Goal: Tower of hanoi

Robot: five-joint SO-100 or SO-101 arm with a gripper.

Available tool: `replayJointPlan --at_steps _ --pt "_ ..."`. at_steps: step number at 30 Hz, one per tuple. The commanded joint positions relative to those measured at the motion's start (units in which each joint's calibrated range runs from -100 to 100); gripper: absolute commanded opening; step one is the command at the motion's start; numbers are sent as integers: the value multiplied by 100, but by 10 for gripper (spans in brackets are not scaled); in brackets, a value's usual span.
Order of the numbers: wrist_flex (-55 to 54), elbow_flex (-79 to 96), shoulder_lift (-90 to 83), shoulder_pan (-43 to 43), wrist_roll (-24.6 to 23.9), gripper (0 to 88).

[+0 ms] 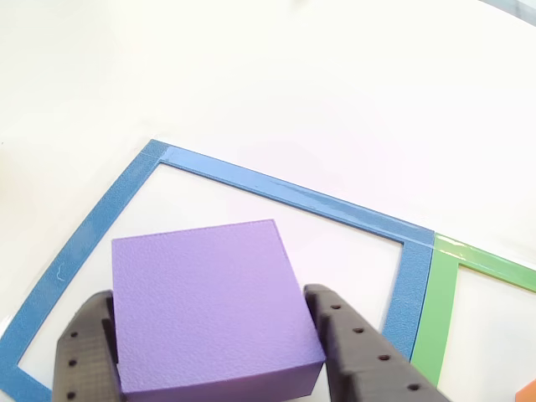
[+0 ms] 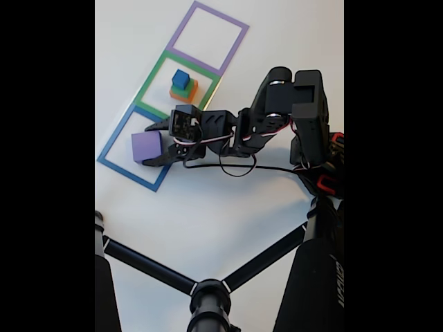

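The purple block (image 1: 201, 268) sits inside the blue tape square (image 1: 276, 188), between my two black fingers. My gripper (image 1: 208, 297) is shut on the block, with one finger (image 1: 84, 343) against its left side and the other against its right. The fixed view shows the same hold: the gripper (image 2: 147, 146) reaches in from the right around the purple block (image 2: 142, 144). In the green tape square (image 2: 156, 83) stands a stack with the orange block (image 2: 192, 88) at the bottom, the green block (image 2: 181, 88) on it and the blue cube (image 2: 181, 77) on top.
A purple tape square (image 2: 221, 15) lies beyond the green one. The arm's base and a black cable (image 2: 235, 169) are at the right. A black tripod (image 2: 208, 297) spreads across the near table. An orange corner (image 1: 528, 392) shows by the green tape (image 1: 435, 318).
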Motion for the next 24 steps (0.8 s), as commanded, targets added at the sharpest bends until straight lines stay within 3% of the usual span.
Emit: replayJointPlan --at_steps 1,15,24 --pt "-156 -199 4 -18 54 171" --pt "-285 -253 198 116 54 321" --pt "-285 -217 -206 155 54 332"
